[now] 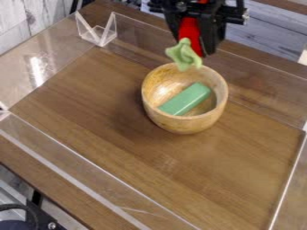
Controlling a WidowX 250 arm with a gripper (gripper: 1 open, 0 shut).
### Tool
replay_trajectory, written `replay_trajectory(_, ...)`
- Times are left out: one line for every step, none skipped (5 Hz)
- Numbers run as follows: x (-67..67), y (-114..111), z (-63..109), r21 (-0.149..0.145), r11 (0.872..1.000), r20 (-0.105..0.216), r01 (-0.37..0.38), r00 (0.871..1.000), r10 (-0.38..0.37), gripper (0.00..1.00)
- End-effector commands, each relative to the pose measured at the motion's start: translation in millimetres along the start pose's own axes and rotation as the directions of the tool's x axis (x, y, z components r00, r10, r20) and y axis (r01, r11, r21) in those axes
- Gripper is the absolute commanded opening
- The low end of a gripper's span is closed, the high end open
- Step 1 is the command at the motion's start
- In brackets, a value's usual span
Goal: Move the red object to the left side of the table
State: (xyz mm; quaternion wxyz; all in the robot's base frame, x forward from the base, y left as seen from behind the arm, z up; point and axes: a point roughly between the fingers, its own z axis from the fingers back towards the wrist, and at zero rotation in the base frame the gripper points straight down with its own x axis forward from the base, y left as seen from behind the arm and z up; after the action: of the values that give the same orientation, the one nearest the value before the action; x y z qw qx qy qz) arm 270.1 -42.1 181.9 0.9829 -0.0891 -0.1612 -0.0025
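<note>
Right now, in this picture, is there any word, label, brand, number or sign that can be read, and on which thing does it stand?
None: no text can be read in this view.
wooden bowl: no marking shows.
green block: plain, no marking.
red object in the pincer: no label shows.
table: wood grain only.
clear stand at the back: nothing shows on it.
</note>
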Motion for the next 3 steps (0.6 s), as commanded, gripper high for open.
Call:
replay_trajectory(-4.5,-10,-0.7,-0.015,1.000,0.023,0.022,1.000,-0.021,0.00)
replay_trajectory(-11.8,-11,-7.0,-0.024,0.999,0.022,0.028,0.999,-0.027,0.00)
replay_trajectory(-10.0,4,1.1,-0.019,1.000,0.032,0.008,0.999,-0.007,0.00)
